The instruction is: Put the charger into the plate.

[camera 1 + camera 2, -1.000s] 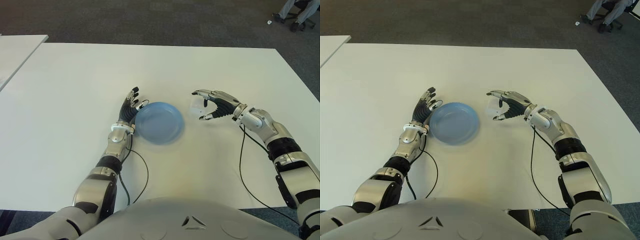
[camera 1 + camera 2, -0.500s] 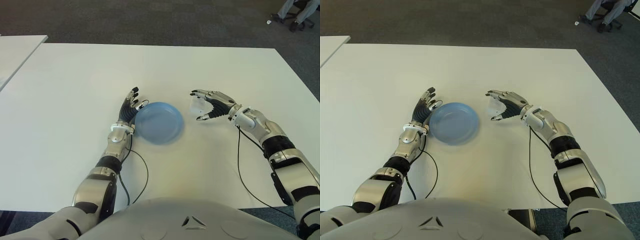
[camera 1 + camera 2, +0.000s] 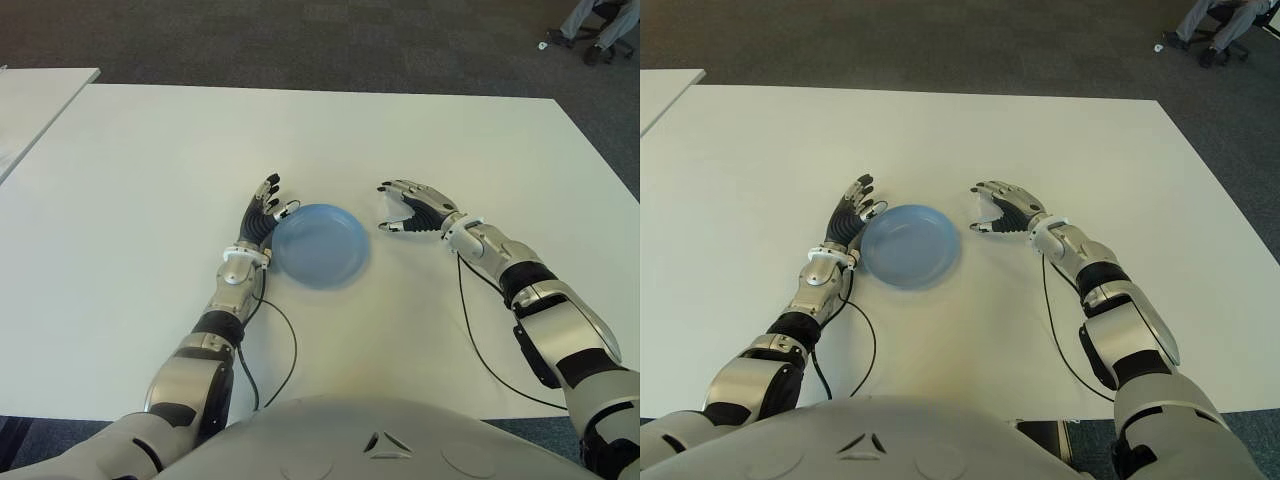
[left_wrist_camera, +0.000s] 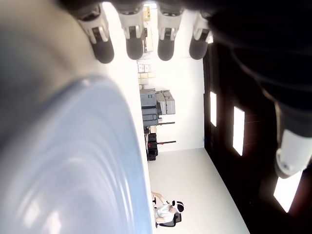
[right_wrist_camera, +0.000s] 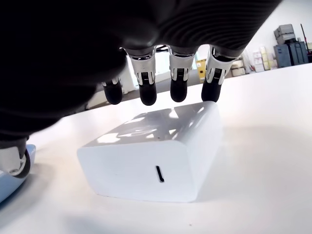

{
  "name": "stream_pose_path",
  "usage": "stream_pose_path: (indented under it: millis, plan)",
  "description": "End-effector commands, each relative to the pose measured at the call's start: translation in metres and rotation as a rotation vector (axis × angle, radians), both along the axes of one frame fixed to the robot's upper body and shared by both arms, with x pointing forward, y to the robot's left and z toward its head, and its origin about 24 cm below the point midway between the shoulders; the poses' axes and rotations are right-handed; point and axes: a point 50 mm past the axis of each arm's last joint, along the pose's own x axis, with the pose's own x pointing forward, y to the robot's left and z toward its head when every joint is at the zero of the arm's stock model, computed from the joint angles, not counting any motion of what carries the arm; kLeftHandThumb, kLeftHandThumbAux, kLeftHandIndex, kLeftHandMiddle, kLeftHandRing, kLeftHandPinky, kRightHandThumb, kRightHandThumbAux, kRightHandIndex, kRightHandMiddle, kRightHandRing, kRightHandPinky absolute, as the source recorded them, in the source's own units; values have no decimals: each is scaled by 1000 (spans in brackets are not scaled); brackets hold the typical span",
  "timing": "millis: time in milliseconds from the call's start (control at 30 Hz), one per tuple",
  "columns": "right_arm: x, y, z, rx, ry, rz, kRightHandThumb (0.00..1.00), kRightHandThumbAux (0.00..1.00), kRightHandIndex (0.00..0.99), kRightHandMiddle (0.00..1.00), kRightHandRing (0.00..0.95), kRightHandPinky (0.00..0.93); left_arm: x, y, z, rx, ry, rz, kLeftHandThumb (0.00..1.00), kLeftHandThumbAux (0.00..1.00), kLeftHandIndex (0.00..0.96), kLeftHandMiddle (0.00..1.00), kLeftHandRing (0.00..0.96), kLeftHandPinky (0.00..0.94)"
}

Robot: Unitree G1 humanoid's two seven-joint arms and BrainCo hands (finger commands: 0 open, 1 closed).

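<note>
Hovering right hand (image 3: pixel 408 208), fingers spread, over charger (image 5: pixel 155 151) beside blue plate (image 3: pixel 320 245).

Right robot hand (image 3: pixel 412 208) arched, apparently not gripping; left robot hand (image 3: pixel 262 217) flat, fingers extended.

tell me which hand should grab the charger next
Right. The right hand already arches over the white charger, fingers open just above it. The left hand lies open beside the blue plate's far side, away from the charger.
</note>
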Motion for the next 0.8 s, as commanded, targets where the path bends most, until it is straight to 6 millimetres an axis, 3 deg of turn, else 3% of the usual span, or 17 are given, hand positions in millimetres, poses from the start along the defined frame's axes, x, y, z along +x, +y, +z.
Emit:
stream_pose_path:
  millis: [33, 800]
  plan:
    - [-1, 2, -6, 0, 34, -14, 302, 342, 0, 1, 0, 0, -21, 3, -28, 18, 155, 10, 0, 566, 11, 22, 21, 12]
    - [-1, 1, -16, -11, 86, -67, 300, 272, 0, 0, 0, 0, -21, 6, -27, 17, 155, 8, 0, 573, 10, 29, 30, 30]
